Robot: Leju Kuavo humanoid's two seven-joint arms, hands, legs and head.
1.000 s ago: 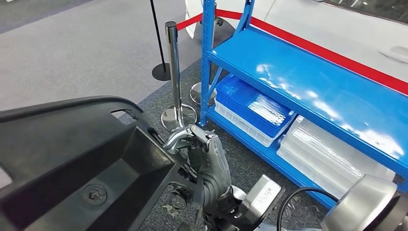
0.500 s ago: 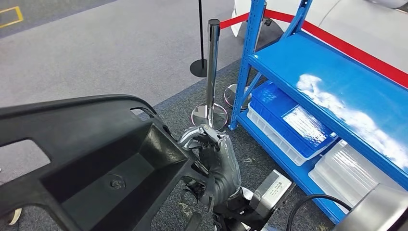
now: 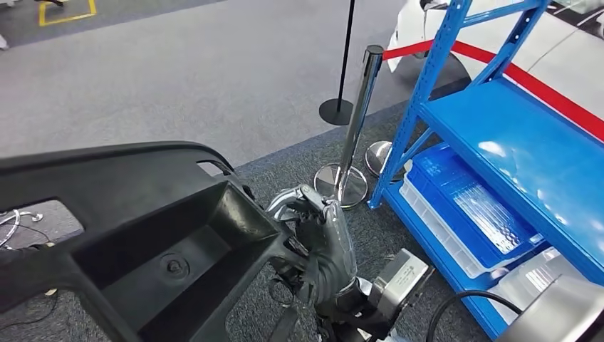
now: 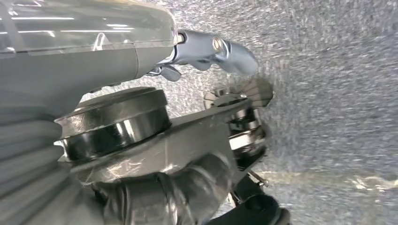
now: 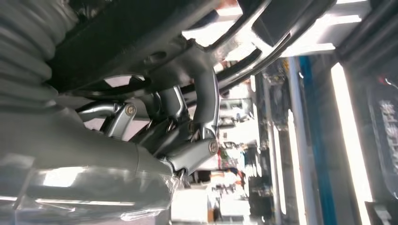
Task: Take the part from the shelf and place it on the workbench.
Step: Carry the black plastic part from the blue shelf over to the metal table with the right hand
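Note:
A large black moulded plastic part (image 3: 142, 214) with a deep open pocket spans the lower left of the head view, carried in front of me above the floor. My right hand (image 3: 320, 235) grips its right edge, fingers curled over the rim. In the right wrist view those fingers (image 5: 202, 93) hook around a black edge of the part (image 5: 131, 28). My left hand (image 4: 141, 140) is seen in the left wrist view with its thumb (image 4: 220, 47) stretched over grey carpet. Its hold on the part is hidden.
A blue metal shelf (image 3: 527, 149) stands at the right, with a blue crate (image 3: 470, 206) on its bottom level. A chrome stanchion (image 3: 356, 121) with a red belt (image 3: 527, 78) stands by its corner. Grey carpet stretches away to the left. Cables (image 3: 14, 221) lie at the left edge.
The whole picture has shifted: the camera has turned left, so the shelf and stanchion slide to the right. The part and my right hand keep the same place in the picture.

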